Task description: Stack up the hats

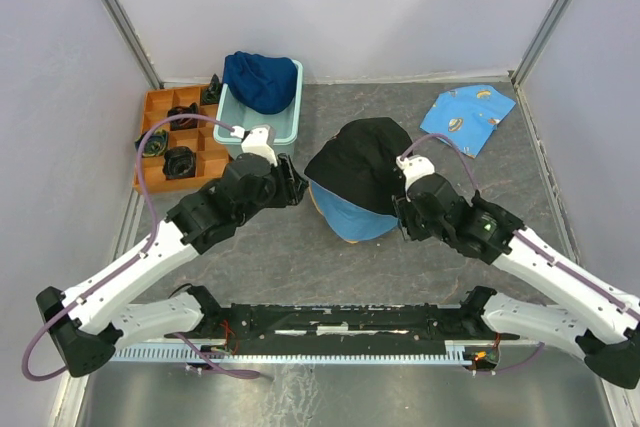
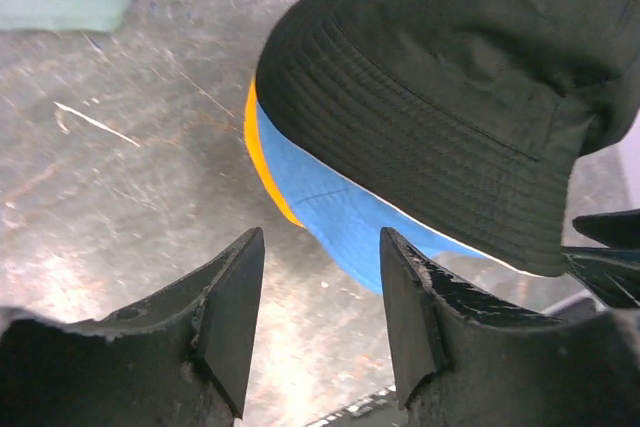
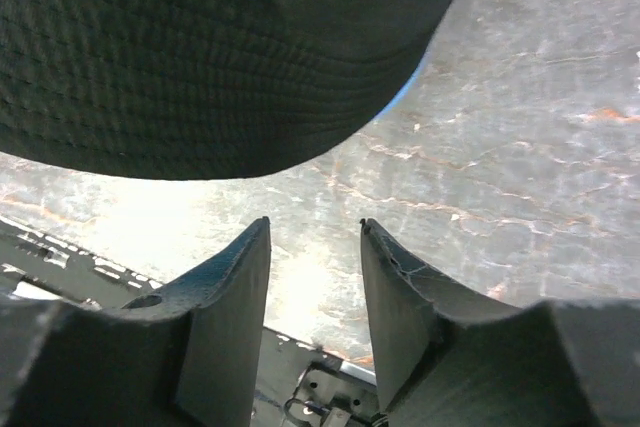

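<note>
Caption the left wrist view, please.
Open left end effector faces black hat stacked on light blue hat and yellow-orange hat.

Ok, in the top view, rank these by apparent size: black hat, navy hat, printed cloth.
1. Black hat, clearly largest.
2-3. Printed cloth and navy hat look about alike; the hat sits bunched in the tub, so no ranking.

Left gripper [image 2: 320,247] with jaws apart, empty; right gripper [image 3: 315,232] likewise; both arms stretched forward, angled inward

Black hat [image 1: 365,162], light-blue hat [image 1: 356,222]
</note>
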